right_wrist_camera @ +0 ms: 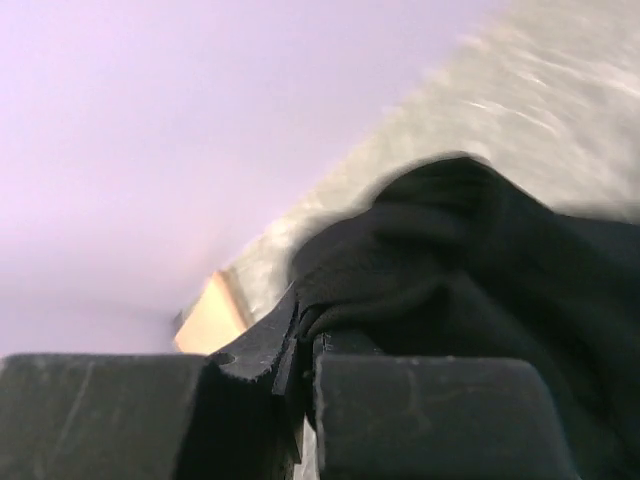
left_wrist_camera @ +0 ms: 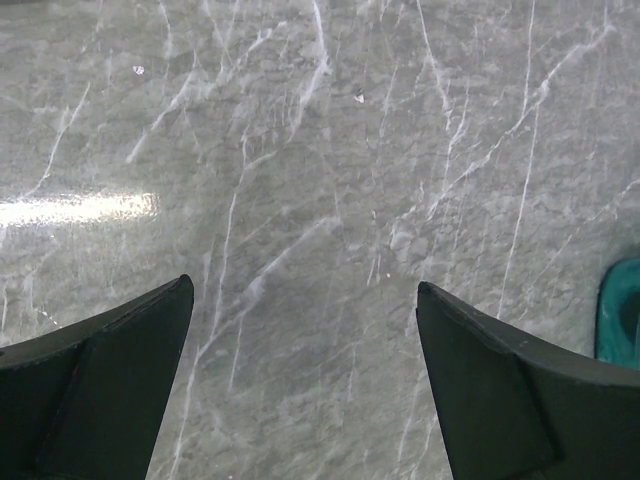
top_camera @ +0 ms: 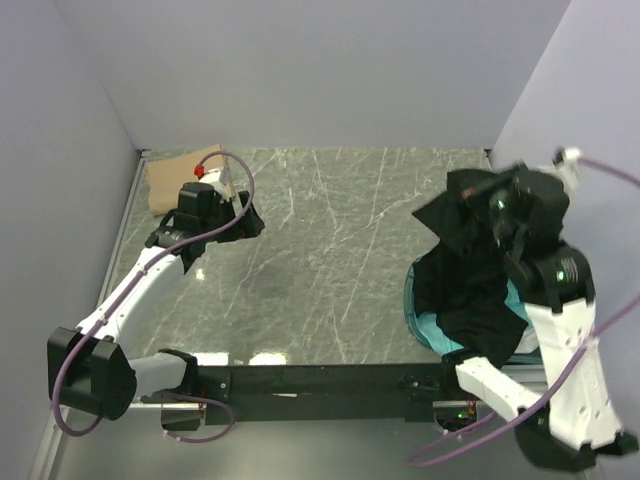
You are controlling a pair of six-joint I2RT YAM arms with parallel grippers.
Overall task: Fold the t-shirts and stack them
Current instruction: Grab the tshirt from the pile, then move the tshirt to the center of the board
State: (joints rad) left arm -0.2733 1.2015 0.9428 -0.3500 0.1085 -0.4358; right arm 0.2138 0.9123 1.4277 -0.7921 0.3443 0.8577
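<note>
Pick-up step: the right claw [right_wrist_camera: 300, 345], clamped on a fold of the black t-shirt [top_camera: 470, 275], holds it above the tub [top_camera: 411, 300] at the right of the surface [top_camera: 330, 250], while the left claw [left_wrist_camera: 305, 330] gapes empty near the tan cardboard [top_camera: 170, 182]; the next move probably calls for spreading the black t-shirt flat mid-surface.

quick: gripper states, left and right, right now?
Left gripper: open, holding nothing, above the grey marble-patterned table.
Right gripper: closed on the soft black cloth t-shirt.
</note>
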